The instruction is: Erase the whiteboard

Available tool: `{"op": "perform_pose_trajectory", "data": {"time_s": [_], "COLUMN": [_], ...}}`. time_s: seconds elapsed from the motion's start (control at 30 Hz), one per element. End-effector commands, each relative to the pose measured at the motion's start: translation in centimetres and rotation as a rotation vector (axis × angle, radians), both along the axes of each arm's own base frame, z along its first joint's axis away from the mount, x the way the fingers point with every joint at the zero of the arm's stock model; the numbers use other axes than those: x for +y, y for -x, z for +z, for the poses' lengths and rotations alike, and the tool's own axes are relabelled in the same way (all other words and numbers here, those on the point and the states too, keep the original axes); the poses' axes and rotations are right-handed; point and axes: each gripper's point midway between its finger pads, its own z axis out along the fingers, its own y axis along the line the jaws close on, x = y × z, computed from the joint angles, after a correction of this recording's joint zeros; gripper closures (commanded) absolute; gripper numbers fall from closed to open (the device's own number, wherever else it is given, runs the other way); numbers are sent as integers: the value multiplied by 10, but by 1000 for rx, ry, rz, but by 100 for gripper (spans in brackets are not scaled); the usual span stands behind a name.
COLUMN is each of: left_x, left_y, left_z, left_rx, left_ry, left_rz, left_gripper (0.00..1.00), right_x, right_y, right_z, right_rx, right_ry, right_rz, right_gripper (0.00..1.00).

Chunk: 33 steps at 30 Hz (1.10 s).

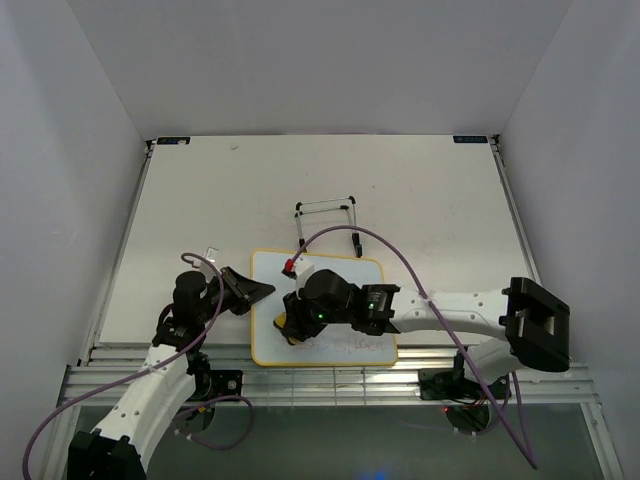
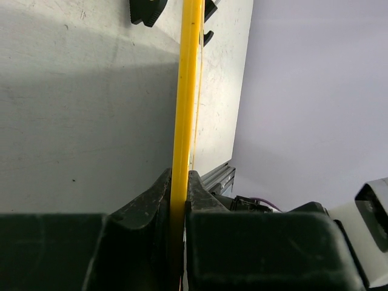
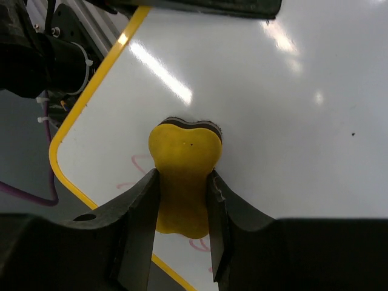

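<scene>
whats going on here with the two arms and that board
Two robot arms are erasing a whiteboard that is propped up on the table. The left gripper is shut on the board's yellow frame at its left edge, apparently to steady it. The right gripper is shut on a yellow eraser and presses it to the board near its near-left corner. Faint red scribbles show beside the eraser, so the job is not finished.

Left arm (image 1: 150,385): reaches forward from base, elbow bent, wrist turned rightward. Left gripper (image 1: 262,290): pinches whiteboard (image 1: 350,275) rim between both fingers. Right arm (image 1: 470,310): extends leftward, low, forearm level. Right gripper (image 3: 182,182): clamps yellow eraser (image 3: 185,157) between fingers, block protruding beyond the tips.
</scene>
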Motion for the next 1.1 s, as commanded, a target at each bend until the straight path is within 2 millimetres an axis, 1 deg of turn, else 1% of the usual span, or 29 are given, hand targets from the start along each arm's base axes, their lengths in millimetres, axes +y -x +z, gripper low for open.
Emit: {"op": "perform_pose_trajectory", "data": {"time_s": [0.0, 0.03, 0.07, 0.13, 0.17, 0.23, 0.27, 0.3, 0.33, 0.37, 0.4, 0.43, 0.47, 0.53, 0.57, 0.6, 0.63, 0.7, 0.77, 0.8, 0.9, 0.93, 0.97, 1.0, 1.03, 1.07], "left_x": [0, 0, 0, -1, -2, -4, -4, -4, -4, -4, -3, -3, -3, -4, -4, -4, -4, -3, -3, -3, -3, -3, -3, -2, -2, -2], "left_y": [-3, -3, -2, 0, 0, 3, 3, 4, 4, 4, 5, 5, 5, 6, 6, 6, 7, 7, 7, 7, 8, 7, 7, 7, 6, 6], "left_z": [8, 7, 7, 6, 6, 7, 7, 8, 7, 9, 8, 8, 8, 7, 7, 7, 7, 6, 5, 5, 4, 6, 6, 6, 6, 7], "left_rx": [18, 20, 19, 18, 17, 12, 13, 9, 12, 3, 6, 4, 7, 9, 10, 8, 8, 11, 12, 15, 20, 12, 14, 15, 15, 12], "left_ry": [45, 45, 46, 43, 42, 40, 39, 41, 40, 41, 39, 38, 40, 40, 39, 39, 39, 38, 38, 39, 40, 39, 39, 39, 40, 41], "left_rz": [38, 37, 34, 19, 12, -9, -11, -14, -12, -11, -10, -9, -10, -14, -16, -16, -16, -15, -13, -9, -7, -8, -9, -6, -2, -2], "left_gripper": [100, 100, 100, 100, 100, 100, 100, 100, 100, 100, 100, 100, 100, 100, 100, 100, 100, 100, 100, 100, 100, 100, 100, 100, 100, 100], "right_x": [5, 4, 0, -9, -18, -36, -48, -62, -68, -80, -92, -99, -110, -127, -135, -140, -151, -158, -162, -161, -153, -149, -146, -145, -144, -141], "right_y": [-13, -18, -32, -46, -64, -76, -91, -95, -94, -104, -104, -107, -115, -116, -121, -122, -124, -124, -124, -124, -127, -129, -131, -129, -129, -126], "right_z": [-13, -15, -21, -29, -34, -49, -53, -66, -72, -78, -88, -93, -97, -105, -106, -109, -111, -113, -108, -104, -73, -54, -43, -35, -21, -14], "right_rx": [-14, -13, -6, -3, -6, 16, 17, 27, 56, 69, 81, 88, 99, 112, 116, 114, 122, 129, 127, 118, 81, 53, 42, 35, 14, 10], "right_ry": [74, 86, 102, 129, 148, 186, 198, 229, 236, 248, 273, 285, 295, 322, 328, 340, 352, 353, 341, 331, 246, 191, 160, 147, 112, 97], "right_rz": [-31, -28, -53, -80, -114, -146, -183, -200, -192, -223, -225, -238, -270, -288, -312, -317, -341, -346, -347, -341, -347, -353, -362, -365, -371, -365], "right_gripper": [77, 77, 77, 77, 77, 77, 77, 77, 77, 77, 77, 77, 77, 77, 77, 77, 77, 77, 78, 78, 79, 79, 79, 79, 80, 80]}}
